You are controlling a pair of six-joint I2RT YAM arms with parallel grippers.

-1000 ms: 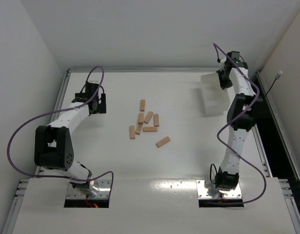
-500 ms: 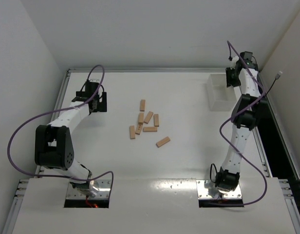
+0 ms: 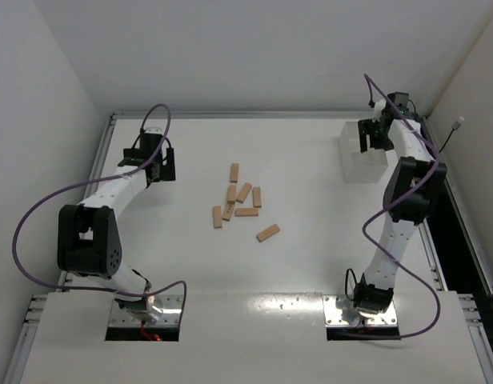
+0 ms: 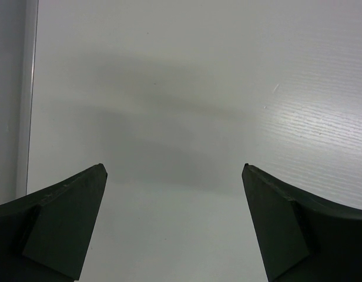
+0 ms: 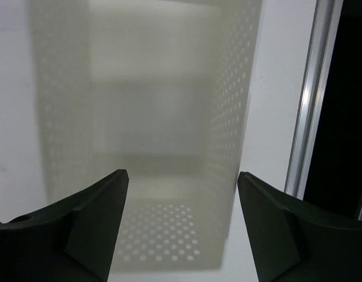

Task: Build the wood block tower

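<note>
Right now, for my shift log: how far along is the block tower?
Done: nothing; the wood blocks lie scattered flat on the table, no tower. In hand: nothing; left gripper open over bare table, right gripper open above the white tray. Left: all the stacking.

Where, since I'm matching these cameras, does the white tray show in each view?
Top external: the white tray sits at the far right corner of the table.
Left wrist: not in it; only bare table.
Right wrist: its perforated walls fill the middle.
Shared landmark: the right gripper, open above the tray.
</note>
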